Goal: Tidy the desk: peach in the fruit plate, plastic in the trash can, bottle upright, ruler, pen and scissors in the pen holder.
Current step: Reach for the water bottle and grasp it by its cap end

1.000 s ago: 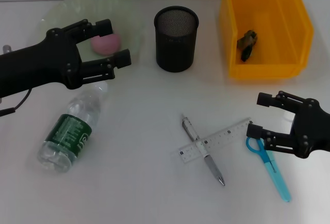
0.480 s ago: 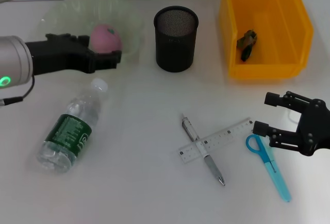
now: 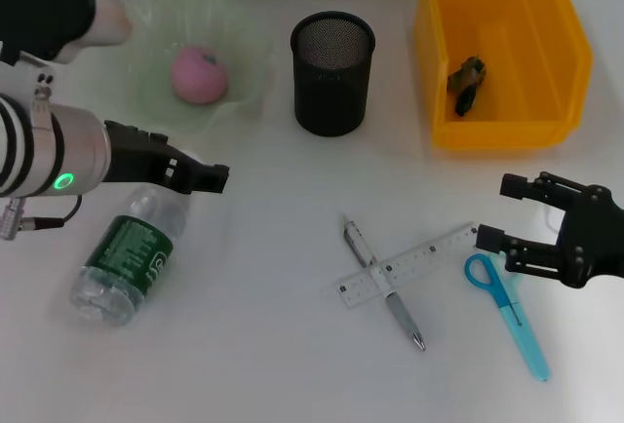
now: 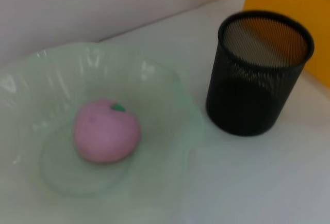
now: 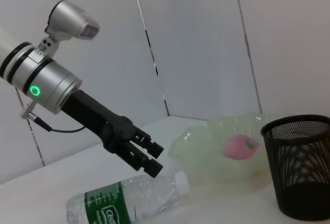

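The bottle (image 3: 132, 252) lies cap-end toward the plate (image 3: 234, 48); above its neck the empty left gripper (image 3: 210, 177) is seen, open.

The right gripper (image 3: 507, 213) is held open beside the scissors (image 3: 512, 311).

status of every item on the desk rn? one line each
peach: in the fruit plate, resting free.
bottle: lying on its side, cap on.
pen holder: upright, nothing visible in it.
trash can: holds the plastic.
ruler: flat, crossed under the pen.
scissors: flat, closed.
left gripper: above the bottle's cap end.
right gripper: open beside the scissors' handle.
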